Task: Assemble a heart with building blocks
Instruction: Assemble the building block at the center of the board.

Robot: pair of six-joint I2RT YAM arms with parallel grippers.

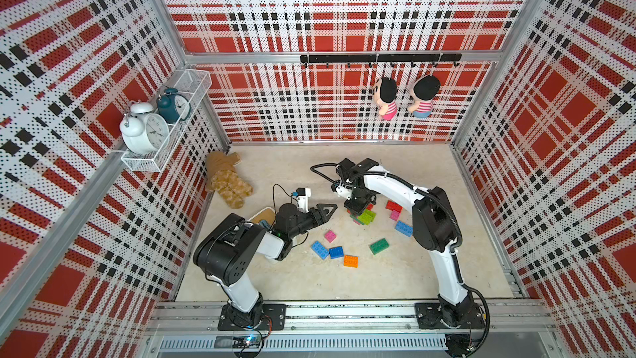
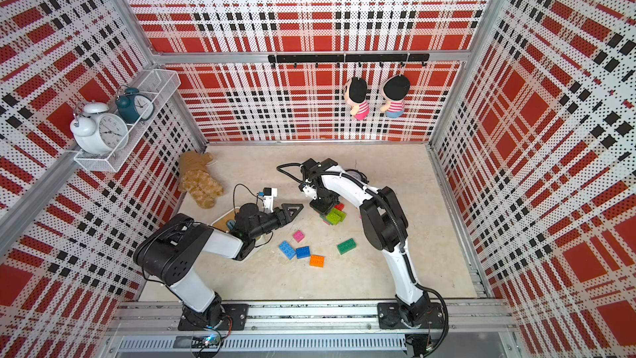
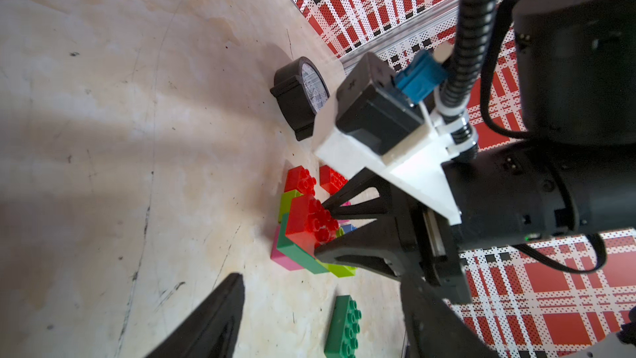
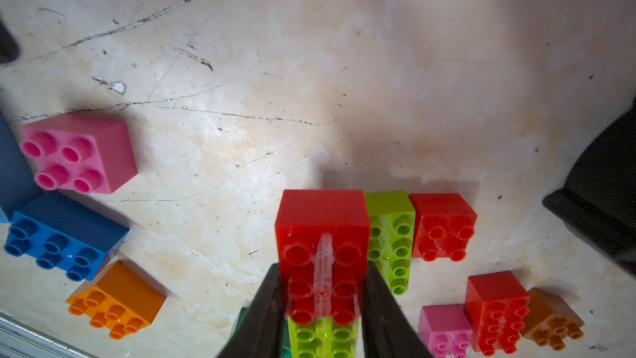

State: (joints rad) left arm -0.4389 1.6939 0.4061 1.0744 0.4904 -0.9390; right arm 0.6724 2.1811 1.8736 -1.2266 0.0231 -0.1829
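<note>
A stack of joined blocks (image 1: 365, 217) stands mid-floor: pink (image 3: 281, 257) and dark green (image 3: 296, 250) at the bottom, lime (image 4: 390, 235), and a red block (image 4: 323, 232) on top. My right gripper (image 4: 322, 270) points straight down and is shut on that red block, which rests on the dark green block. My left gripper (image 1: 328, 209) hovers open just left of the stack with nothing between its fingers. Loose blocks lie around: pink (image 1: 330, 235), three blue (image 1: 320, 249), orange (image 1: 351, 261), green (image 1: 379, 246) and red (image 1: 393, 206).
A brown plush bear (image 1: 227, 180) lies at the back left. A black round clock (image 3: 303, 98) stands on the floor behind the stack. A wooden board (image 1: 263, 216) lies under my left arm. A shelf with alarm clocks (image 1: 148, 129) and two hanging dolls (image 1: 387, 98) are on the walls.
</note>
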